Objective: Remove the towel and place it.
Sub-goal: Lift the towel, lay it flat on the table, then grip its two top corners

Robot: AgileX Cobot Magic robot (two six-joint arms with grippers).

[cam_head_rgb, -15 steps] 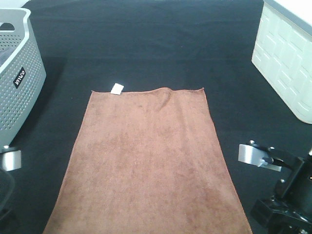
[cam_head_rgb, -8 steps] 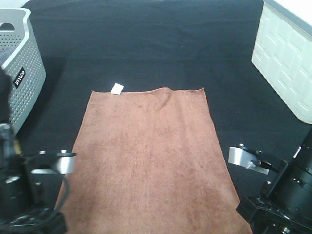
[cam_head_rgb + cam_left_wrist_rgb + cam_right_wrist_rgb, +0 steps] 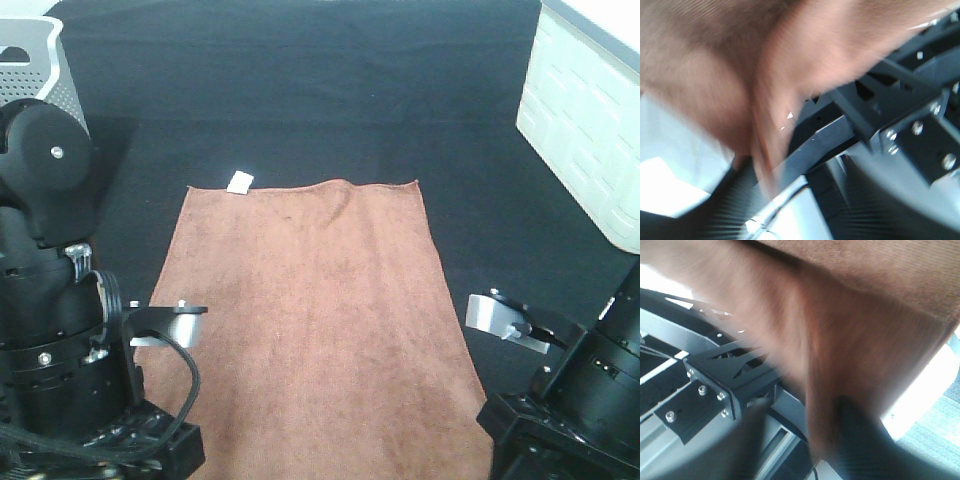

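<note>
The brown towel [image 3: 310, 320] lies flat on the black table, its white tag [image 3: 239, 181] at the far left corner and its near end running off the bottom of the view. Both grippers are below the exterior view; only the arms show there. In the blurred left wrist view, a fold of towel [image 3: 755, 75] tapers down into the left gripper [image 3: 790, 210], beside a dark ribbed finger [image 3: 725, 200]. In the right wrist view, a towel fold [image 3: 850, 340] hangs into the right gripper [image 3: 800, 450]. Gaps show between the fingers [image 3: 860, 440] and the cloth.
The left arm [image 3: 70, 350] covers the towel's near left edge, and the right arm [image 3: 580, 390] stands by its near right edge. A grey perforated basket [image 3: 35, 60] stands at the far left. A white panelled box [image 3: 590, 110] stands at the far right. Black frame bars show under the table [image 3: 715, 385].
Both arms have risen into the exterior view, the left one by far the most. It now hides most of the basket. The towel on the table has not visibly moved.
</note>
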